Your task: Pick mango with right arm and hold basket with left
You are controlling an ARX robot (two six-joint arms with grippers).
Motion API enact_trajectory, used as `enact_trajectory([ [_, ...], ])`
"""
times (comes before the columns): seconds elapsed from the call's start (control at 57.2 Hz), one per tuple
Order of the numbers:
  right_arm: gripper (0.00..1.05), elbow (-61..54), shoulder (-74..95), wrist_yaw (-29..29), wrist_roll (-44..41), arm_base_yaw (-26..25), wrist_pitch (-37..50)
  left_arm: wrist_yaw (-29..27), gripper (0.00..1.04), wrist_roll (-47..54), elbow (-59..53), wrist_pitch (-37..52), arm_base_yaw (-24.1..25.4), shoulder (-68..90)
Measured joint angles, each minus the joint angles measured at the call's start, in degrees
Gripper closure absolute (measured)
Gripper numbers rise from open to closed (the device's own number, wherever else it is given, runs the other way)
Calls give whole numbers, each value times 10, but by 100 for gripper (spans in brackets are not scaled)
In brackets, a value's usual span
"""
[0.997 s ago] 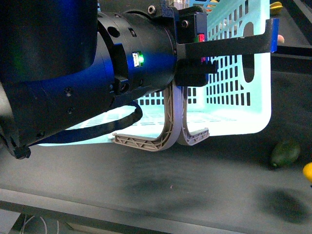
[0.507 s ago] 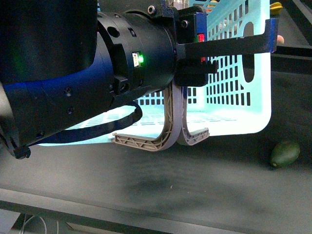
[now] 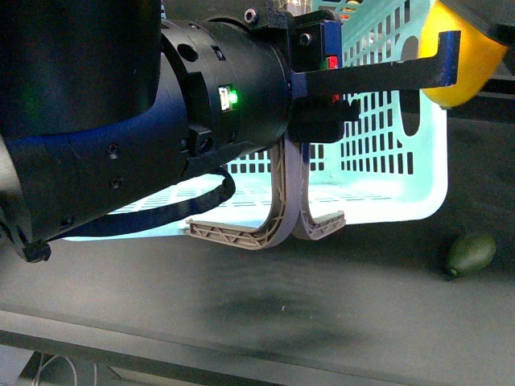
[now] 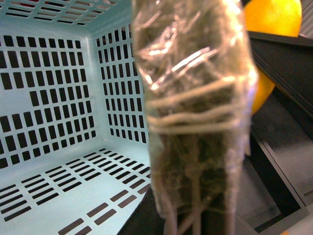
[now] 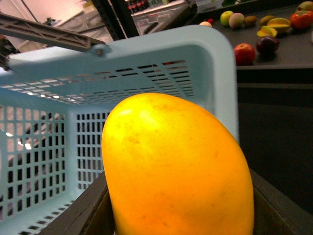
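Front view: the bulky black left arm (image 3: 121,137) with its green light (image 3: 231,98) fills 9 o'clock. The left hand (image 3: 362,95) is clenched on the basket (image 3: 394,173) where the two grey-brown handles (image 3: 283,213) run up into it, and one long finger (image 3: 378,76) lies across the slotted wall. The mango (image 3: 475,60) is in the air at 1 o'clock, just outside the basket's side and partly behind that finger's blue tip. A dark green fruit (image 3: 471,253) lies on the desk (image 3: 322,314) at 4 o'clock. A small red tag (image 3: 330,62) is on the hand, its text too small to read.

Left wrist view: this view shows the basket's inside floor and walls close up. A blurred, tape-wrapped brownish strip (image 4: 195,122) sits near the lens; I can't tell what it is. The mango shows beyond it, outside the wall.

Right wrist view: this view shows the right hand (image 5: 183,223) grasping the mango, with dark fingers (image 5: 90,213) on both sides, just beside the basket rim. There is loose fruit (image 5: 244,53) on a far surface.
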Motion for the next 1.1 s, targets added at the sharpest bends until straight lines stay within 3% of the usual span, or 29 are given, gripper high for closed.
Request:
enact_trajectory([
  [0.21,46,42,38,51,40,58,8,0,100,0,0,0,0,0],
  [0.524,46,88,83,110,52,84,-2,0,100,0,0,0,0,0],
  [0.787,7,83,73,131,65,82,20,0,100,0,0,0,0,0],
  [1.101,8,-8,-70,191,75,30,25,-4,100,-2,0,-3,0,3],
])
